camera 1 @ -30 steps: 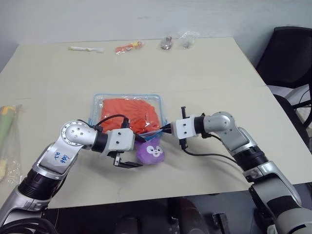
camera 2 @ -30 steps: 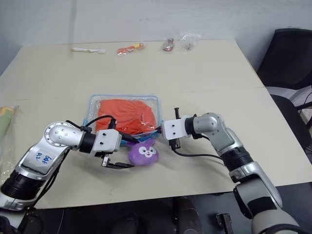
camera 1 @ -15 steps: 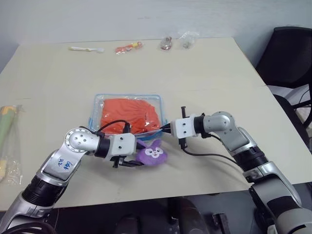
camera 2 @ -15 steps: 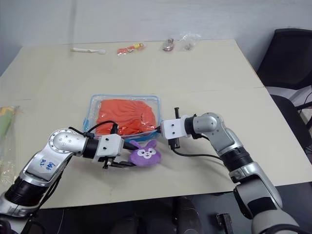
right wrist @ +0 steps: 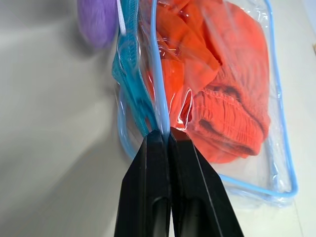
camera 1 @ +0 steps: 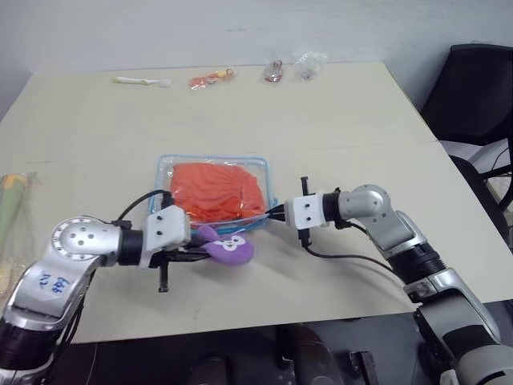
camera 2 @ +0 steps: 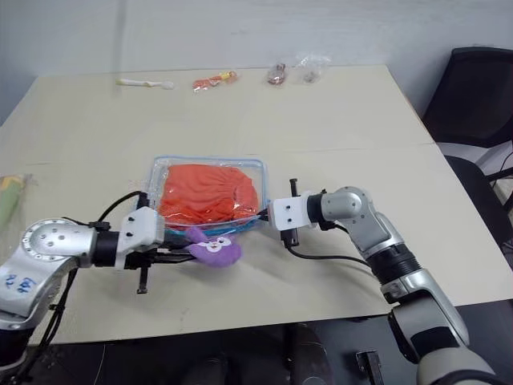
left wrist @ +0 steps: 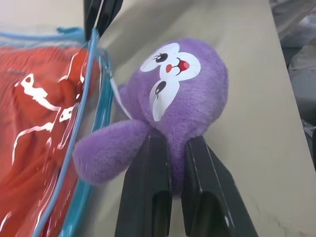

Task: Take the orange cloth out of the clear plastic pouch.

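Orange cloth (camera 1: 215, 189), one piece, lies inside the one clear plastic pouch (camera 1: 260, 168) at the middle of the counter (camera 1: 337, 120). One purple plush toy (camera 1: 228, 247) is now clamped by the left end effector (left wrist: 173, 148), which was wide before. Right end effector (right wrist: 162, 136) still pinches the pouch's blue edge.

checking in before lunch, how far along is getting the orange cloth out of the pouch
Early days. Done: the right hand is shut on the blue edge of the clear plastic pouch, holding it. In hand: the left hand is shut on the purple plush toy lying against the pouch, probably to pull the pouch's zipper open by it. Left: the orange cloth lies wholly inside the pouch, so pulling it out is all to do.
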Tool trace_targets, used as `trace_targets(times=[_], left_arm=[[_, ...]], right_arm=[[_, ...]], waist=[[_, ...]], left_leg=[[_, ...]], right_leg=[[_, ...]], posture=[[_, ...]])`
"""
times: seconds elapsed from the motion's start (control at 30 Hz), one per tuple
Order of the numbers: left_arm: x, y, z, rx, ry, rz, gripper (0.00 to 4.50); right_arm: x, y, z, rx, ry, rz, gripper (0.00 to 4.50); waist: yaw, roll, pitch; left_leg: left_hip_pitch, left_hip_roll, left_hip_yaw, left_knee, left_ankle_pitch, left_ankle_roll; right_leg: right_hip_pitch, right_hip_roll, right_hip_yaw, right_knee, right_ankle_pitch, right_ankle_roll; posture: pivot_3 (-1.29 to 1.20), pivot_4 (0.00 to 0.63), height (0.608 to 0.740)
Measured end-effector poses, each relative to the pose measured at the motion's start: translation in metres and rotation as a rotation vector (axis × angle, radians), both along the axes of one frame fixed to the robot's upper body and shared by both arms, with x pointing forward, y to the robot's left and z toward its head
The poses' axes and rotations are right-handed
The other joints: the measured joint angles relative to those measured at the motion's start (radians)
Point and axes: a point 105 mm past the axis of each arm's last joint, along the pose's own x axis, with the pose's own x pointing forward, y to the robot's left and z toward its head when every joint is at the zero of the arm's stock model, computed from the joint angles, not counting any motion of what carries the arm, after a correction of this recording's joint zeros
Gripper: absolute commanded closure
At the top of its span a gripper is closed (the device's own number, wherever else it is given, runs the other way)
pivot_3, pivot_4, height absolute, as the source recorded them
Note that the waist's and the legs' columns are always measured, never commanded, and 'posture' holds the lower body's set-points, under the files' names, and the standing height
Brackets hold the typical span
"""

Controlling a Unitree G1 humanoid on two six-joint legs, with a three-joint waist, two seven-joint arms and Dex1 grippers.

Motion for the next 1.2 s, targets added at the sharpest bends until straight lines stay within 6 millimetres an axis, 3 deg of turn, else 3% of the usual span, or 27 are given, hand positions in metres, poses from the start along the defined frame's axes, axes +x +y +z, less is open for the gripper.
trace_targets(times=[0.17,0.33,0.43,0.57,0.67,0.77,0.97,1.03,1.13,1.2], left_arm=[[-0.010,0.027,0.011,-0.024,0.021,0.137,4.30],[-0.020,0.048,0.008,-0.019,0.046,0.247,4.30],[-0.023,0.071,0.007,-0.005,0.047,0.339,4.30],[-0.027,0.115,0.013,0.019,0.043,0.490,4.30],[-0.025,0.135,0.017,0.019,0.021,0.552,4.30],[-0.021,0.143,0.019,0.025,0.006,0.569,4.30],[-0.016,0.133,0.014,0.029,0.019,0.529,4.30],[-0.016,0.131,0.011,0.031,0.030,0.521,3.80],[-0.019,0.130,0.003,0.040,0.069,0.513,2.93],[-0.021,0.131,0.000,0.043,0.081,0.515,2.25]], right_arm=[[-0.001,-0.009,-0.001,0.000,0.001,-0.009,4.50],[-0.001,-0.017,0.002,-0.006,-0.015,-0.009,4.50],[-0.003,-0.020,0.004,-0.009,-0.021,0.006,4.50],[-0.007,-0.030,0.005,-0.048,-0.030,0.034,4.50],[-0.009,-0.034,0.005,-0.062,-0.030,0.048,4.50],[-0.011,-0.035,0.003,-0.062,-0.020,0.057,4.50],[-0.011,-0.035,0.003,-0.060,-0.019,0.052,4.50],[-0.010,-0.035,0.003,-0.060,-0.016,0.046,4.50],[-0.010,-0.037,-0.001,-0.047,0.020,0.017,3.82],[-0.011,-0.039,-0.004,-0.040,0.054,-0.001,3.13]], waist=[[0.002,0.000,0.000],[0.000,0.001,0.000],[-0.001,0.001,0.001],[0.000,0.001,0.001],[0.000,0.001,0.001],[-0.002,0.001,0.001],[-0.003,0.001,0.001],[-0.003,0.001,0.001],[-0.002,0.001,0.001],[-0.001,0.001,0.001]], left_leg=[[0.000,0.000,0.000,0.000,0.000,0.000],[0.001,0.000,0.001,-0.001,0.000,0.000],[0.001,0.000,0.001,-0.002,0.000,0.000],[0.001,0.000,0.002,-0.002,0.000,0.000],[0.002,0.000,0.002,-0.002,0.000,0.000],[0.002,0.000,0.003,-0.002,0.000,0.000],[0.003,0.000,0.004,-0.003,0.000,0.000],[0.003,0.000,0.004,-0.003,0.000,0.000],[0.003,0.000,0.004,-0.003,0.000,0.000],[0.003,0.000,0.004,-0.003,0.000,0.000]], right_leg=[[0.000,0.000,0.000,0.000,0.000,0.000],[0.000,0.000,0.000,0.000,-0.001,-0.002],[0.000,0.000,0.000,0.000,-0.001,-0.002],[0.000,0.000,-0.001,0.000,-0.001,-0.002],[0.000,0.000,-0.001,0.001,-0.001,-0.003],[0.000,0.000,-0.001,0.001,-0.002,-0.003],[-0.001,0.000,0.000,0.001,-0.002,-0.003],[-0.001,0.000,0.000,0.001,-0.002,-0.003],[-0.001,0.000,0.000,0.002,-0.002,-0.003],[-0.001,0.000,0.000,0.001,-0.002,-0.003]], posture=[[0.00,0.150,0.740],[0.00,0.150,0.740],[0.00,0.150,0.740],[0.00,0.150,0.740],[0.00,0.150,0.740],[0.00,0.150,0.740],[0.00,0.150,0.740],[0.00,0.150,0.740],[0.00,0.150,0.740],[0.00,0.150,0.740]])
